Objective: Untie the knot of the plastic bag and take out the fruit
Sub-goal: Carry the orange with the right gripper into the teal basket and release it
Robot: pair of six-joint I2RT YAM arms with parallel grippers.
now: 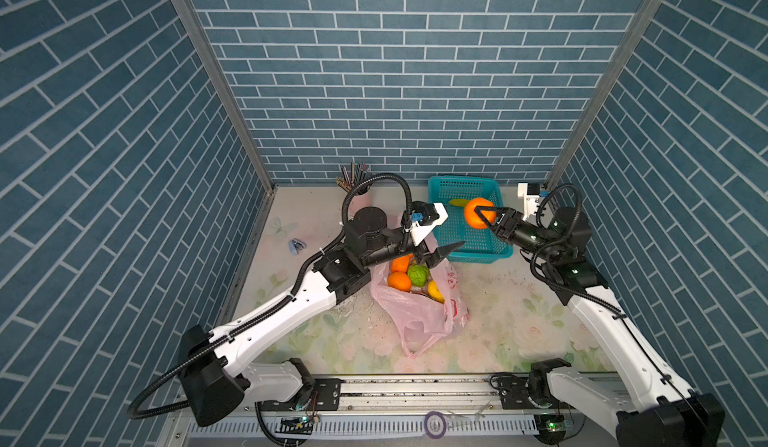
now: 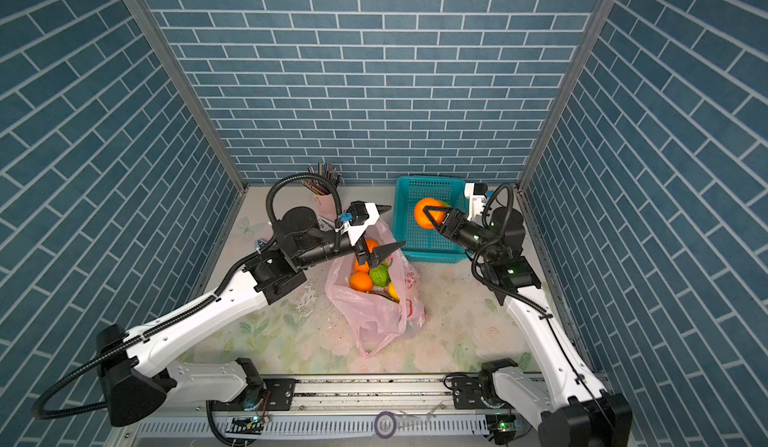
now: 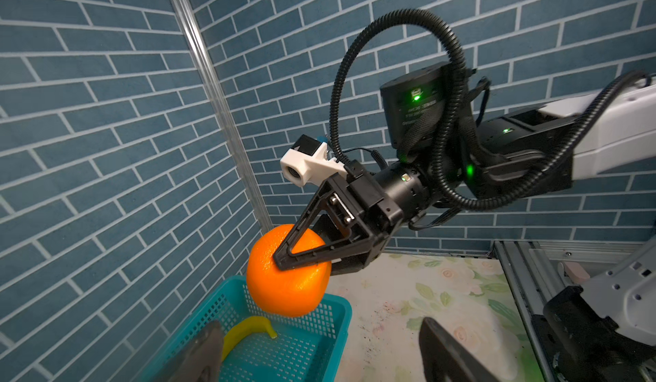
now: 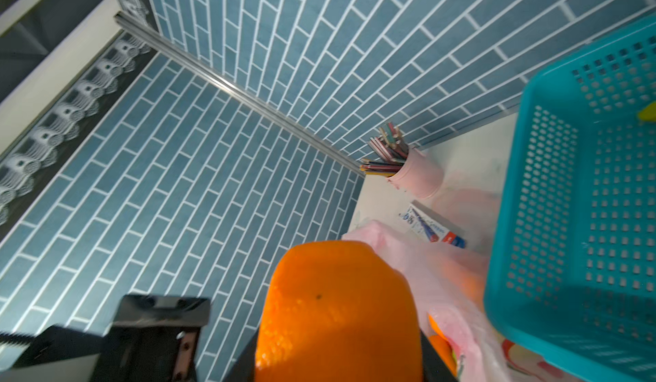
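One orange (image 3: pixel 284 291) is clamped in the right gripper (image 1: pixel 484 216) over the basket (image 3: pixel 340 304) (banana (image 3: pixel 248 327) inside) — best lowered before release; left gripper (image 2: pixel 392 225) is spread empty.

right wrist view: the round orange fruit (image 4: pixel 337 312) is cut by the frame edge, the yellow banana (image 4: pixel 649 112) shows only a tip. in both top views, centre, the left arm (image 1: pixel 374 245) hides part of the thin pink plastic bag (image 1: pixel 415 316).
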